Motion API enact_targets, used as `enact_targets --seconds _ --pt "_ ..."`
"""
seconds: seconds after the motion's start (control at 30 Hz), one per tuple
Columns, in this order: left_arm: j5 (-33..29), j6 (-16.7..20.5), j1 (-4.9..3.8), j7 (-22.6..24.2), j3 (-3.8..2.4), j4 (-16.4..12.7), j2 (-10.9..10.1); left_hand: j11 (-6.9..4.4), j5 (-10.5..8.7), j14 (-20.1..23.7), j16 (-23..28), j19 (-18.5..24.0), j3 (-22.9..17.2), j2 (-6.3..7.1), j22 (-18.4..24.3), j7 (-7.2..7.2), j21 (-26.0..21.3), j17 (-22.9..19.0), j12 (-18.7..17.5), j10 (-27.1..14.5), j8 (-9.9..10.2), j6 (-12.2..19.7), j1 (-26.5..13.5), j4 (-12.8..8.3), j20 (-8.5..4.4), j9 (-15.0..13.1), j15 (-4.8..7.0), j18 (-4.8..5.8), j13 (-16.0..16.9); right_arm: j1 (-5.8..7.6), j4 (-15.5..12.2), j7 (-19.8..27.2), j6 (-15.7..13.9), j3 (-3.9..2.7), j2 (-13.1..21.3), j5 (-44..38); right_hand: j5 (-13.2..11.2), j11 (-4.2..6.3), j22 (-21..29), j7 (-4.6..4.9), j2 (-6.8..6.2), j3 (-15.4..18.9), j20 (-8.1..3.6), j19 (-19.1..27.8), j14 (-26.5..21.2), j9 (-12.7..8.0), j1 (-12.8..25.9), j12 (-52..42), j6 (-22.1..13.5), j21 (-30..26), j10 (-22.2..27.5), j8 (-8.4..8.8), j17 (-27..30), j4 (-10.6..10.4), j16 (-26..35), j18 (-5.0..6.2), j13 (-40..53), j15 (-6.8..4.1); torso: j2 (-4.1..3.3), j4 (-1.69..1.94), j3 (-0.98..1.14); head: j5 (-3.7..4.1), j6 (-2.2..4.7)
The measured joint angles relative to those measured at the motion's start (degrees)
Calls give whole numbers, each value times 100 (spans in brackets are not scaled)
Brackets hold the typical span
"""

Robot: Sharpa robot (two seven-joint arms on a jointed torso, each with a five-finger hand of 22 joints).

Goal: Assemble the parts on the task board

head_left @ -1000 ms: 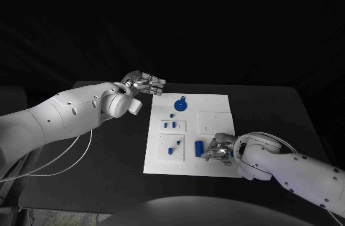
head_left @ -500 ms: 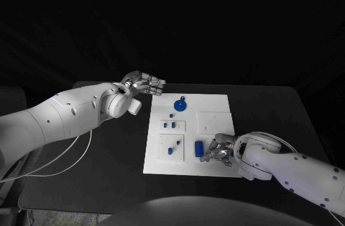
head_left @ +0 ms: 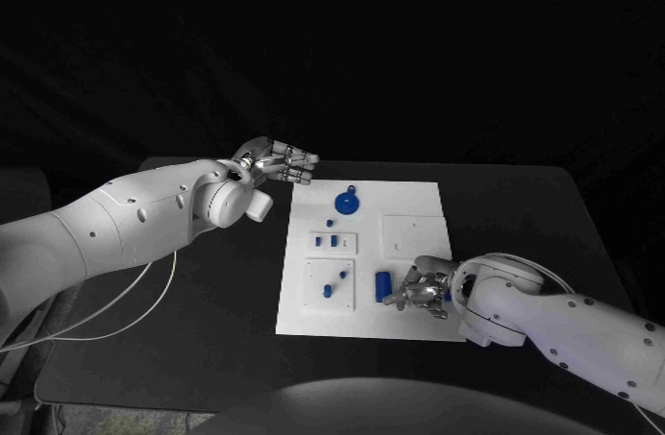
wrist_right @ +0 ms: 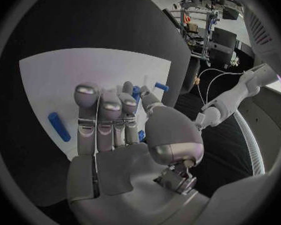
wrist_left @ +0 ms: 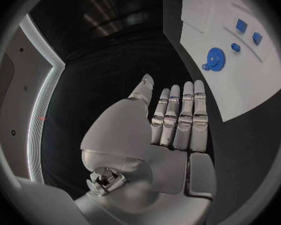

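My right hand [head_left: 423, 291] sits low over the near right part of the task board [head_left: 416, 200]. Its fingers [wrist_right: 100, 117] lie side by side, curled in toward the palm, and I cannot tell whether thumb and finger have anything pinched; a small blue piece [wrist_right: 135, 92] shows right at the fingertips. Just beside the hand lies a blue peg [head_left: 382, 282], flat on the board. I judge it light, stiff and smooth, likely to roll or skid if nudged, so I would pinch it across its middle from both long sides, then tip it upright.

Further out, the raised white blocks on the board act as holders: the near block [head_left: 330, 283] has two small blue pieces in it, and the one behind it [head_left: 332, 241] holds two more. The square block [head_left: 413, 228] to the right looks bare. A blue gear [head_left: 348, 202] lies flat at the far end.

My left hand [head_left: 284, 162] hovers over the bench [head_left: 194, 320] just off the board's far left corner, fingers together, holding nothing.
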State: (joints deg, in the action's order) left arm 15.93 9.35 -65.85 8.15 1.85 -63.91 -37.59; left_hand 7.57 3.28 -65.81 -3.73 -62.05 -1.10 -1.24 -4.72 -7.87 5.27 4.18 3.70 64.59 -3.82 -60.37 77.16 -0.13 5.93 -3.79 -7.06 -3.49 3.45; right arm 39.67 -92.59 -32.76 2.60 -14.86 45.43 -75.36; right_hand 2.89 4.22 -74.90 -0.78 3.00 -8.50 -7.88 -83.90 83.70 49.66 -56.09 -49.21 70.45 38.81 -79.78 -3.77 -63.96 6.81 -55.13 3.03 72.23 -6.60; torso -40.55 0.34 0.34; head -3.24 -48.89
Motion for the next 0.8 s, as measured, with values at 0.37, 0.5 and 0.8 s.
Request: enact_targets --seconds 0.37,0.5,0.8 --pt "4 -4 0 -3 1 2 -1 0 0 0 0 0 0 0 0 0 0 0 0 0 0 0 0 0 0 0 0 0 0 0 81 -7 -24 -33 -32 41 0 -1 0 0 280 215 0 -1 0 60 96 0 0 31 1 0 -14 -294 0 0 9 0 -1 8 -8 1 -12" --pt "4 -6 0 -4 1 3 3 0 0 0 0 0 0 0 0 0 0 0 0 0 0 0 0 0 0 0 0 0 0 2 123 -48 -24 -39 -67 37 0 -1 0 0 272 -45 1 -1 0 52 -49 0 0 33 1 0 -14 -34 0 0 13 1 -1 8 -10 -3 -14" --pt "6 -13 0 -10 1 6 4 0 0 0 0 0 0 0 0 0 0 0 0 0 0 0 0 0 0 0 0 0 0 25 200 -97 -26 -59 -187 8 -2 19 0 -2 127 -435 1 -1 -1 9 -115 0 2 33 -19 0 -13 356 0 0 22 1 -1 8 -7 -7 -17"
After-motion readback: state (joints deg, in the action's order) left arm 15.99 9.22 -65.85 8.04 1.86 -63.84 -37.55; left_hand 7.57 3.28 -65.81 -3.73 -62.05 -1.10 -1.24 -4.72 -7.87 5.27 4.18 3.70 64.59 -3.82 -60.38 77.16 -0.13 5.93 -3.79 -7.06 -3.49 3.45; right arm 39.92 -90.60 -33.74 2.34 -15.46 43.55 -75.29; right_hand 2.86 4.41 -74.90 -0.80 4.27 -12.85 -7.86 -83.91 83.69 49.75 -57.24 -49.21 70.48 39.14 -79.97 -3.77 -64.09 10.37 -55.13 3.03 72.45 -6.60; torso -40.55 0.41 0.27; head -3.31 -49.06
